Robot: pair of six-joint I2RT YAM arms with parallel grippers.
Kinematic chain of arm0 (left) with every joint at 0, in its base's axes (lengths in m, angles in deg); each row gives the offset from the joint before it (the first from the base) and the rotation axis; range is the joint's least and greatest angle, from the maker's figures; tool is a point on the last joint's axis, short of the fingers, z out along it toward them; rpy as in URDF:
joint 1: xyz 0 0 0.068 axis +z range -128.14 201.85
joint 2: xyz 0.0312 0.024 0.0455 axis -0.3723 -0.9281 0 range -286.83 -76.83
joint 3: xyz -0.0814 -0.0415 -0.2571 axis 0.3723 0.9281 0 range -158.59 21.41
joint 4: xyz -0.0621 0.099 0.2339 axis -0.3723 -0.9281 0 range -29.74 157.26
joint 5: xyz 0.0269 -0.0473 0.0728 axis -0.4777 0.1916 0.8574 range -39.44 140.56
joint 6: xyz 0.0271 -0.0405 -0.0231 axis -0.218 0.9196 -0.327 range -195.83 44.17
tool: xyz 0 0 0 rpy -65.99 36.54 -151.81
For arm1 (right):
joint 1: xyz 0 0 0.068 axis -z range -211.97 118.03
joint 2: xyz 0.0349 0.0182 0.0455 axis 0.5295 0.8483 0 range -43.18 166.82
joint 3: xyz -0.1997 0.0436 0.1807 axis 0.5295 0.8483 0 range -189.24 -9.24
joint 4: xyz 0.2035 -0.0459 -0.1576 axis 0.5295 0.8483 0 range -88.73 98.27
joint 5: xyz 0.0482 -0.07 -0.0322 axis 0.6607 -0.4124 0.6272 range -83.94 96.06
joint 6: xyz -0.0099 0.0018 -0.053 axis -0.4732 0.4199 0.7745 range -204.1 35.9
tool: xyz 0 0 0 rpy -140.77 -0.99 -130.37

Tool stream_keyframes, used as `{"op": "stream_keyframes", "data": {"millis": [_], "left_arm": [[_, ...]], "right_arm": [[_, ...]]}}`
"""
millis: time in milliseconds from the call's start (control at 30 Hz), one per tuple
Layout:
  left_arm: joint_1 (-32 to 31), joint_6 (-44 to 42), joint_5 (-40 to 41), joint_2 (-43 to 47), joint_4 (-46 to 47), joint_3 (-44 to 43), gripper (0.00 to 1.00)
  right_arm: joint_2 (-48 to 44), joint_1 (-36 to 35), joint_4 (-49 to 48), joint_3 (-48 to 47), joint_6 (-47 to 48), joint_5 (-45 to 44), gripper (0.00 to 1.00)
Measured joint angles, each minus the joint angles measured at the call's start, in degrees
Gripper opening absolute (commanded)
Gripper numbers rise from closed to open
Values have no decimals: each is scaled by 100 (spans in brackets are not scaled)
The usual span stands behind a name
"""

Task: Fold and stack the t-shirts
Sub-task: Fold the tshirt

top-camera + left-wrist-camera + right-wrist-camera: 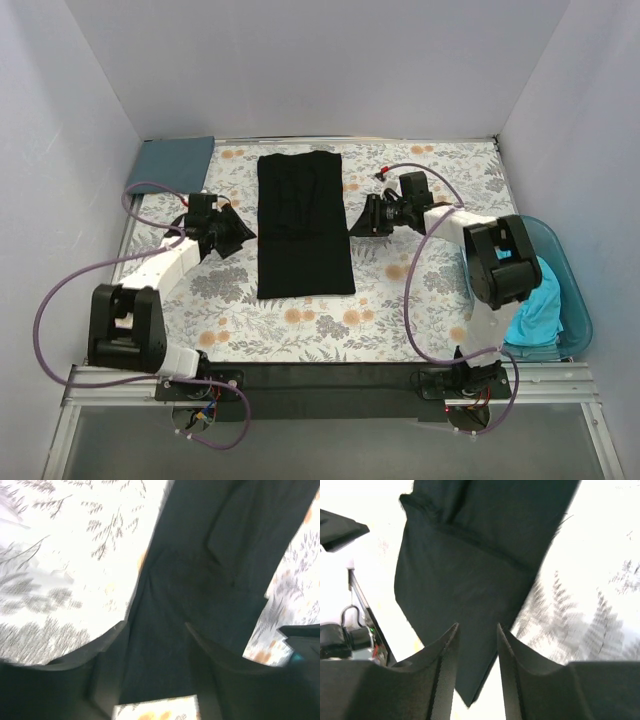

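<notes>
A black t-shirt (303, 225) lies flat on the floral table cloth, folded into a long narrow rectangle running front to back. It runs through the middle of the left wrist view (210, 570) and the right wrist view (480, 545). My left gripper (244, 235) is open at the shirt's left edge, its jaws apart over the cloth (155, 625). My right gripper (353, 228) is open at the shirt's right edge, near its middle. A slate blue-grey t-shirt (177, 160) lies folded at the back left corner. A turquoise t-shirt (535, 308) is bunched in the tub.
A translucent teal tub (578, 300) stands at the right edge beside the right arm. White walls close the table on three sides. Purple cables loop from both arms. The floral table cloth (300, 330) shows bare in front of the black shirt.
</notes>
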Motion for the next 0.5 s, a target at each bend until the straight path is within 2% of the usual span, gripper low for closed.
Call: {"op": "stream_keyframes", "data": {"millis": [167, 300, 500], "left_arm": [[-83, -254, 157, 1158, -702, 522, 65], [-356, -225, 223, 1766, -1213, 1049, 71], [-1248, 33, 612, 1834, -1615, 1296, 73]], "right_arm": [[-1266, -203, 686, 444, 485, -772, 48], [-1847, -575, 1259, 684, 748, -1574, 56], [-2100, -1338, 2055, 1088, 796, -2673, 59]]}}
